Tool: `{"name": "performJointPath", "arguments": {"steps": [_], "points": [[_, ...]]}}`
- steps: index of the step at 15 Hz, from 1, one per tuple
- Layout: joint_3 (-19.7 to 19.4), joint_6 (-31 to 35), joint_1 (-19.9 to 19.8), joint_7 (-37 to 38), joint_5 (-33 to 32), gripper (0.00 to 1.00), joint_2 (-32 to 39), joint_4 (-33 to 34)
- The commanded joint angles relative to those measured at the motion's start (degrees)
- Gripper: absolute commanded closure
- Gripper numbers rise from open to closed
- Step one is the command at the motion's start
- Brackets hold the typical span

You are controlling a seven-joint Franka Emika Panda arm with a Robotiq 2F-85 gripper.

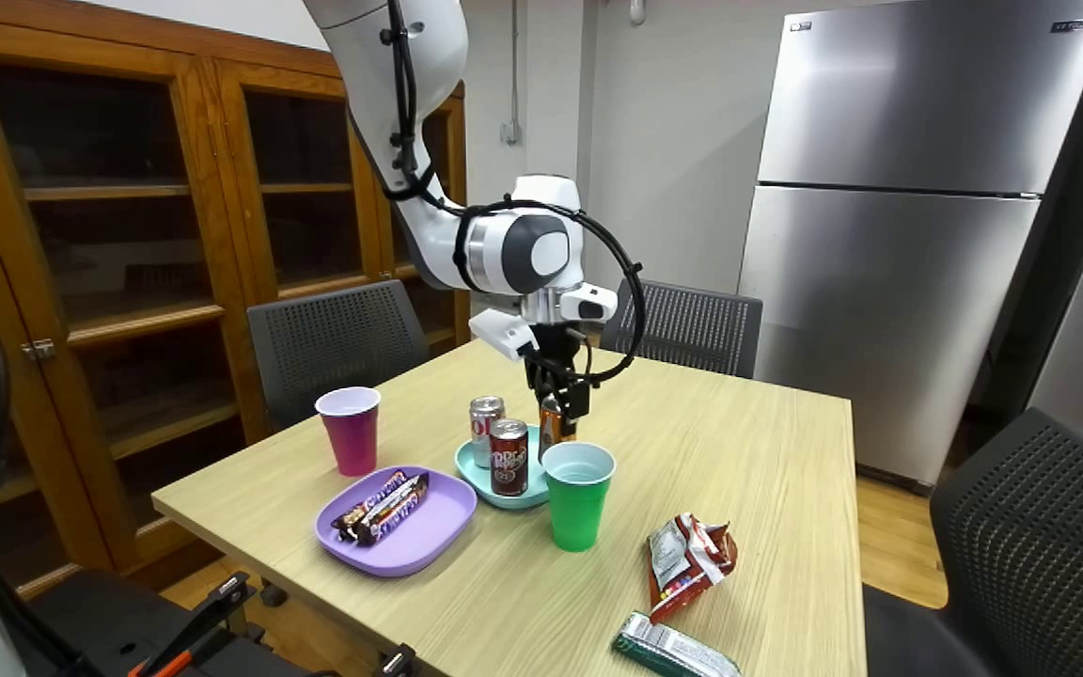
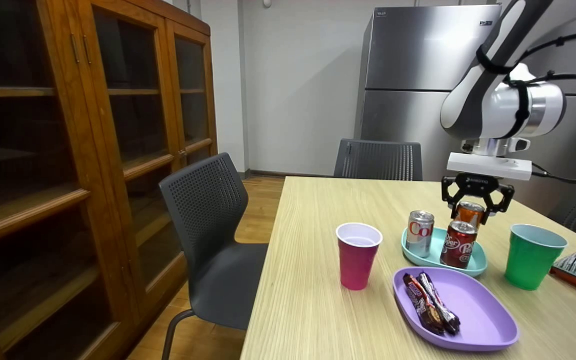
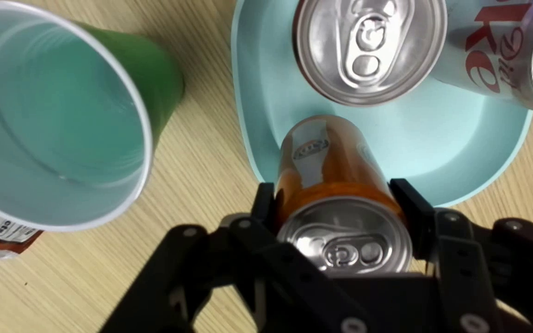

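One orange can (image 3: 333,159) is pinched by the tool (image 3: 333,190) at the edge of the blue plate (image 3: 451,134).
If it is swung or tipped, the red can (image 2: 459,246) near it could be knocked over. The way may also be crowded by the silver can (image 2: 419,236) and the green cup (image 2: 534,256). On the bench (image 2: 348,200), a pink cup (image 2: 359,262) and a purple plate (image 2: 483,315) of candy bars (image 2: 422,302) are seen.

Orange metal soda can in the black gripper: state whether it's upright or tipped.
Upright: in an exterior view, the can is roughly vertical in the gripper, its silver lid facing up.
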Motion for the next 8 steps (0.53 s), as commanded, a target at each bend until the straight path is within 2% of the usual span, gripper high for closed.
{"name": "performJointPath", "arguments": {"steps": [1, 7, 8], "points": [[0.2, -1.3, 0.0, 2.1, -0.6, 0.61, 0.3, 1.3], [0.1, -1.1, 0.2, 2.9, -0.5, 0.61, 0.6, 1.1], [-0.2, -1.1, 0.3, 3.3, -0.7, 0.15, 0.5, 1.1]]}}
